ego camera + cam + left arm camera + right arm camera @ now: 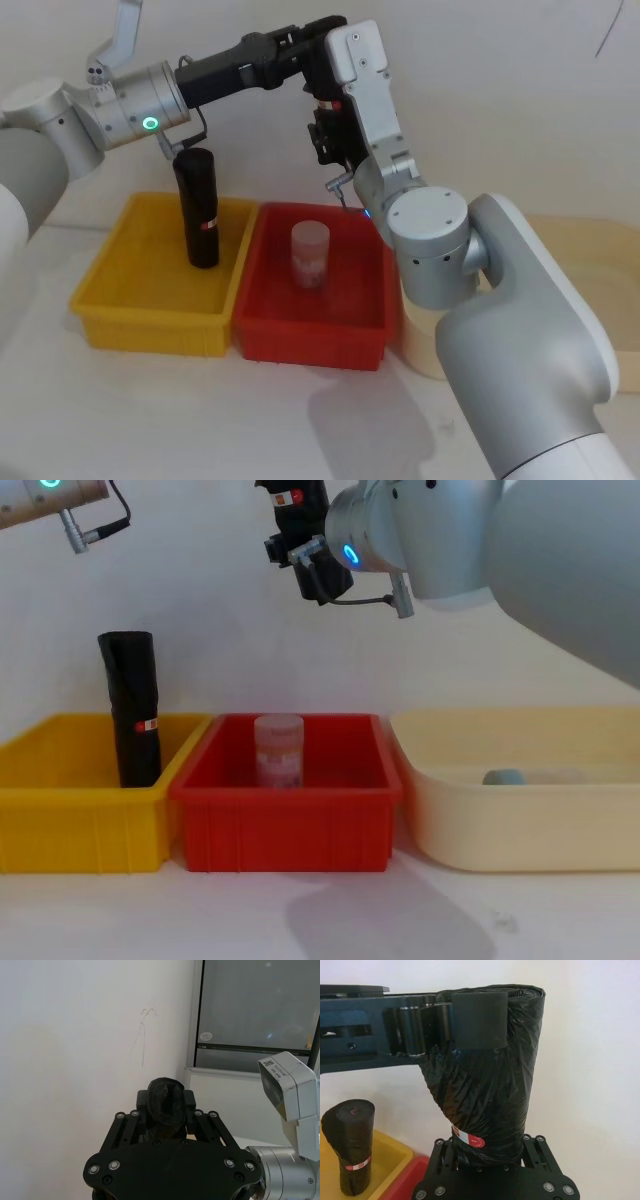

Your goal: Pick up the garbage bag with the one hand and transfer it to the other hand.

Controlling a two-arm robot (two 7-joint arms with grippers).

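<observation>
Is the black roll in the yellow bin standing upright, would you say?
Upright: the black roll stands on end inside the yellow bin.

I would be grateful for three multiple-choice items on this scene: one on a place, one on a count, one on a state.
1. Where does the slim roll stand?
A. yellow bin
B. red bin
C. cream bin

2. How many bins stand in the row?
A. two
B. three
C. four

3. What is the state of the garbage bag?
A. lying on the table
B. held in the air by the left gripper
C. standing in the red bin

Answers:
1 A: the slim roll stands upright in the yellow bin.
2 B: yellow, the red bin and the cream bin sit side by side.
3 B: the garbage bag is aloft, with the left gripper closing its jaws on the bag's upper end.
</observation>
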